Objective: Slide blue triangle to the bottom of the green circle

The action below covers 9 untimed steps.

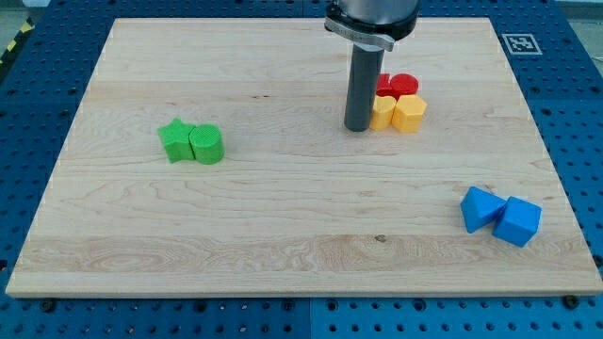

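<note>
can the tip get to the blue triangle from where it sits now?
Probably yes. My tip rests at the left of the yellow and red cluster, and the bare board lies between it and the blue triangle. Only the blue cube touches it, on its right.

The arm above my tip (pixel 357 128) is cut off by the view's top edge, so only the collar and the rod show. The rod hides part of the yellow block (pixel 382 112) touching my tip on the view's right; its shape cannot be made out. Just above that one, the red blocks (pixel 399 86) are half covered by the rod and by the yellow hexagon block (pixel 410 112) in front, so their shapes and their count stay unclear. The counter (pixel 283 217) has its bottom-left corner in view, above the view's lower edge. Well to the view's left of my tip, the green circle (pixel 207 145) covers one arm of the green star (pixel 175 140).
</note>
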Each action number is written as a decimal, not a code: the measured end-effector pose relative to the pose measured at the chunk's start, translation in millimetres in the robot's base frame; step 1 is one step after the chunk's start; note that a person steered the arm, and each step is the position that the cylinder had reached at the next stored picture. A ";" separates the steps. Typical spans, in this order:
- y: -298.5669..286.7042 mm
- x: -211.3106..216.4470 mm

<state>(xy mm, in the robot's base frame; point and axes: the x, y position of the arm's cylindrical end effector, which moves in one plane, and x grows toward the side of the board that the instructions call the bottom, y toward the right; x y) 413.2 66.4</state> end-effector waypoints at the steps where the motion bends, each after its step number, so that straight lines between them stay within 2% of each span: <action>1: 0.0 6.3; 6: 4.3 47.8; 9: 124.5 69.0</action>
<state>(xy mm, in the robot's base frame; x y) 482.3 190.8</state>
